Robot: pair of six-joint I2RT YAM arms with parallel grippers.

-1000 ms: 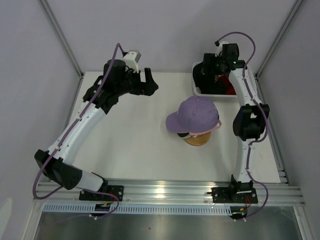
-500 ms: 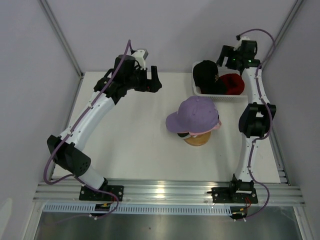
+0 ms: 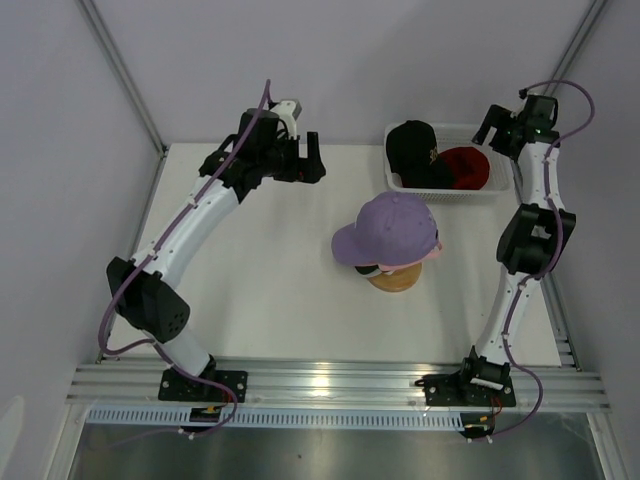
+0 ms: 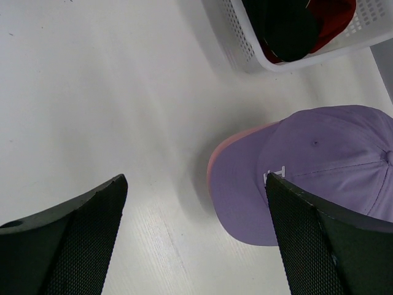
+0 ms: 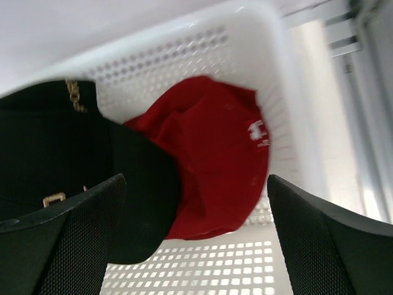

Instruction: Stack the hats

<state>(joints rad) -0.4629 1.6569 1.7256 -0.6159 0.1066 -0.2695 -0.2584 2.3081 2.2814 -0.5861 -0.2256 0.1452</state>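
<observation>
**Two caps left in the basket; right arm set to fetch the next one**

Step in hand, as a judgement: picking the next hat. The lavender cap (image 3: 395, 228) tops the pile on the wooden stand (image 3: 393, 283) near the table's middle. A pink brim edge (image 3: 434, 252) shows under it, and a dark sliver lower down is too small to name.

The black cap (image 3: 412, 150) and red cap (image 3: 467, 165) lie in the white mesh basket (image 3: 440, 191) at the far right corner. The right wrist view shows the black one overlapping the red one's edge.

The right gripper (image 3: 493, 124) hovers over the basket's far right side, jaws wide apart, holding nothing. The left gripper (image 3: 310, 160) hangs above the far left of the table, well apart from the pile, also spread wide and empty.

The next move likely calls for the right arm to drop into the basket and pinch the red cap first, since it sits nearer the gripper. It should grab crown or brim without dragging the black one along.

The lavender cap's brim points toward the robot's left and slightly nearer. Its long axis runs brim to back, roughly across the table. Which way the basket caps' brims point cannot be told for sure.
</observation>
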